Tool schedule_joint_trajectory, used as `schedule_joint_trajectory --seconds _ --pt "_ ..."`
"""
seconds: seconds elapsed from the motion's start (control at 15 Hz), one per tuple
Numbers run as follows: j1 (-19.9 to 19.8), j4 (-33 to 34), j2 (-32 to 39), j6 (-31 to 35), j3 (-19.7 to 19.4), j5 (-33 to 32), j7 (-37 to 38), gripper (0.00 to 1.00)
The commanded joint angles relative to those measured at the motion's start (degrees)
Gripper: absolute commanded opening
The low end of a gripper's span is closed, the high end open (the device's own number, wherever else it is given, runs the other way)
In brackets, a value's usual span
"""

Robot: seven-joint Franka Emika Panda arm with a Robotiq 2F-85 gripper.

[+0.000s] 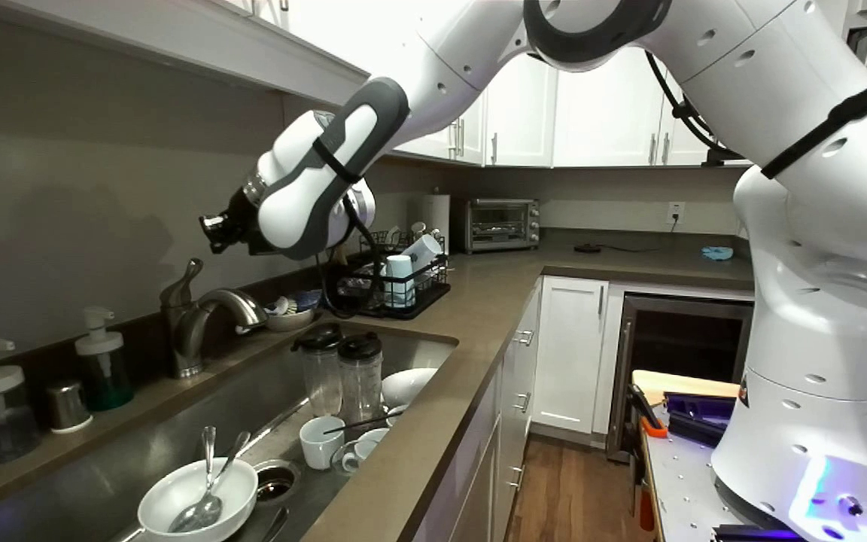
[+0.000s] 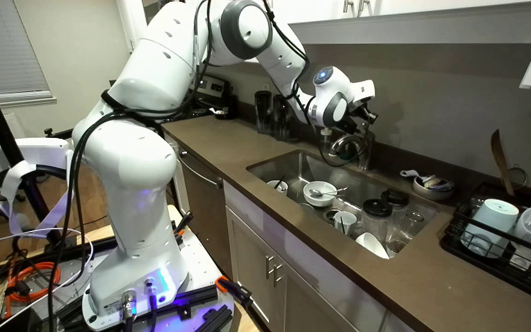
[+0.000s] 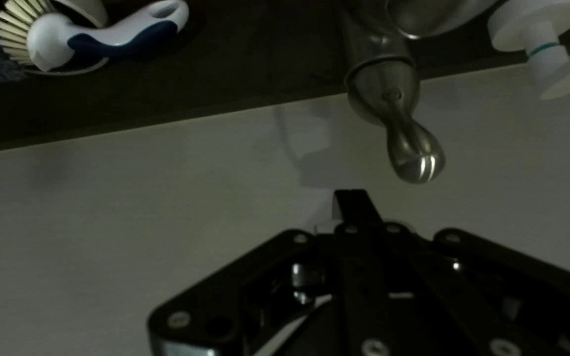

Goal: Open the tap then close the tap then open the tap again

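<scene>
The tap (image 1: 190,342), brushed metal with an arched spout, stands behind the sink; an exterior view also shows the tap (image 2: 364,157) partly behind the arm's cable. Its lever handle (image 1: 182,284) points upward, and no water stream shows under the spout. In the wrist view the lever (image 3: 413,148) lies up and to the right of the fingertips, with a visible gap. My gripper (image 3: 356,195) is shut, its black fingers pressed together with nothing between them. In both exterior views the gripper (image 1: 211,232) hangs just above the lever's top, close to the wall.
The sink (image 1: 177,418) holds bowls, spoons, mugs and lidded blender cups. Soap dispensers (image 1: 102,342) stand on one side of the tap. A bowl with a brush (image 3: 52,42) sits on its opposite side, before the dish rack (image 1: 415,310). A wall rises right behind.
</scene>
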Motion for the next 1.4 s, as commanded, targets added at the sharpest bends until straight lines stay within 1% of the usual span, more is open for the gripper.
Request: schedule_joint_trajectory --seconds 0.0,0.27,0.47,0.67,0.87,1.0,1.07,1.2,1.33 --pt "3.4 -7.5 -4.3 0.9 -2.8 0.8 0.0 0.0" --pt "7.5 -13.1 -6.3 2.2 -6.5 1.2 0.2 0.0" --pt "10.1 -16.1 -7.2 3.0 -8.4 1.3 0.3 0.0" --pt "11.4 -17.1 -7.5 4.0 -8.9 1.0 0.4 0.0" --pt "10.8 -16.0 -7.3 4.1 -7.6 0.4 0.5 0.0" --pt "9.5 -14.7 -7.1 3.5 -6.1 -0.4 0.4 0.0" --pt "9.4 -13.7 -6.5 3.3 -6.1 -0.3 0.4 0.0" --pt "6.9 -12.3 -6.4 2.3 -3.3 -1.3 0.6 0.0" --pt "4.3 -9.3 -5.4 0.7 -0.8 -1.9 0.5 0.0"
